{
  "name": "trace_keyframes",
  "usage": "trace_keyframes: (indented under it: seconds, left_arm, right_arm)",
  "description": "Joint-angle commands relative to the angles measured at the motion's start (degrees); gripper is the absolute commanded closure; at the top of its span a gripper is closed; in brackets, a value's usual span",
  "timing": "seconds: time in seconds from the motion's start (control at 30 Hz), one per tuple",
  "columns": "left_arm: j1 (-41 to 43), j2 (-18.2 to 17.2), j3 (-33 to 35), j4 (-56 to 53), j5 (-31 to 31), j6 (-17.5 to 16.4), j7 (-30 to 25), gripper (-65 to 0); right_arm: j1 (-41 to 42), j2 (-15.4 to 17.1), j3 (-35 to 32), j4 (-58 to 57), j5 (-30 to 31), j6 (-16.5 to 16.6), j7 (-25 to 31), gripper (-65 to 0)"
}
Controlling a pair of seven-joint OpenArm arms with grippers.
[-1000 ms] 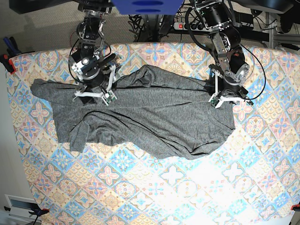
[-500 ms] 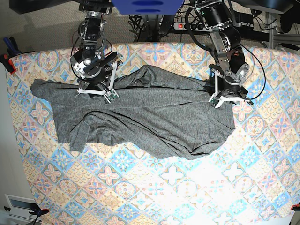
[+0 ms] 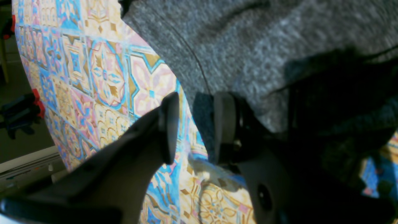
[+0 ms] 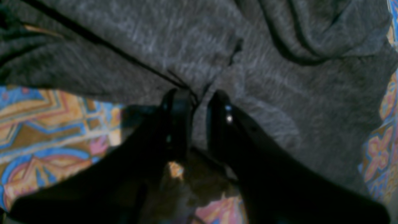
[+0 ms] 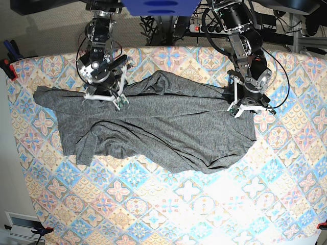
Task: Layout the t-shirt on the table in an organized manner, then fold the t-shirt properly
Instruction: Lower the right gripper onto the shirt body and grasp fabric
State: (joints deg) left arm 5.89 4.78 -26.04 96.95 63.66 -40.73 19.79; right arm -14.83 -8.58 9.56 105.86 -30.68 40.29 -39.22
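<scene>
The dark-grey t-shirt (image 5: pixel 163 127) lies rumpled and spread across the far half of the table (image 5: pixel 204 204). My right gripper (image 5: pixel 104 97) is at its far left part. In the right wrist view this gripper (image 4: pixel 199 102) is shut on a pinch of the t-shirt (image 4: pixel 279 93), and creases run into the narrow gap. My left gripper (image 5: pixel 249 108) sits at the shirt's right edge. In the left wrist view the left gripper (image 3: pixel 196 127) has its jaws a little apart; the t-shirt (image 3: pixel 248 46) edge lies between them against one pad, and the table (image 3: pixel 108 77) shows beside it.
Red clamps (image 5: pixel 7 69) grip the table's left edge. A power strip (image 5: pixel 202 29) and cables lie behind the far edge. A white box (image 5: pixel 20 224) sits off the near left corner. Patterned cloth (image 4: pixel 46 130) shows beside the right gripper.
The right gripper's jaws have closed from wide open onto the shirt, and it has shifted slightly toward the far edge. The left arm has not moved.
</scene>
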Motion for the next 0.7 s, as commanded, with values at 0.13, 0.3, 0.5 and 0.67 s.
trace_keyframes:
  seconds: [0.13,0.3,0.5,0.67]
  left_arm:
    - [-0.66,-0.16,0.15,-1.17,0.30,0.73,-0.49,-19.2]
    - [-0.66,-0.16,0.15,-1.78,0.30,0.73,-0.49,-19.2]
    - [-0.66,-0.16,0.15,-1.78,0.30,0.73,-0.49,-19.2]
    - [-0.66,-0.16,0.15,-1.78,0.30,0.73,-0.49,-19.2]
  right_arm:
    - [-0.51,-0.08,-0.02,5.30,0.30,-0.29,0.50,-30.6]
    - [-0.51,-0.08,-0.02,6.88,0.30,-0.29,0.50,-32.7]
    - [0.02,-0.08,-0.11,6.36,0.39,-0.29,0.94,-27.2]
    - [0.02,-0.08,-0.20,3.89,0.48,-0.29,0.94,-26.2]
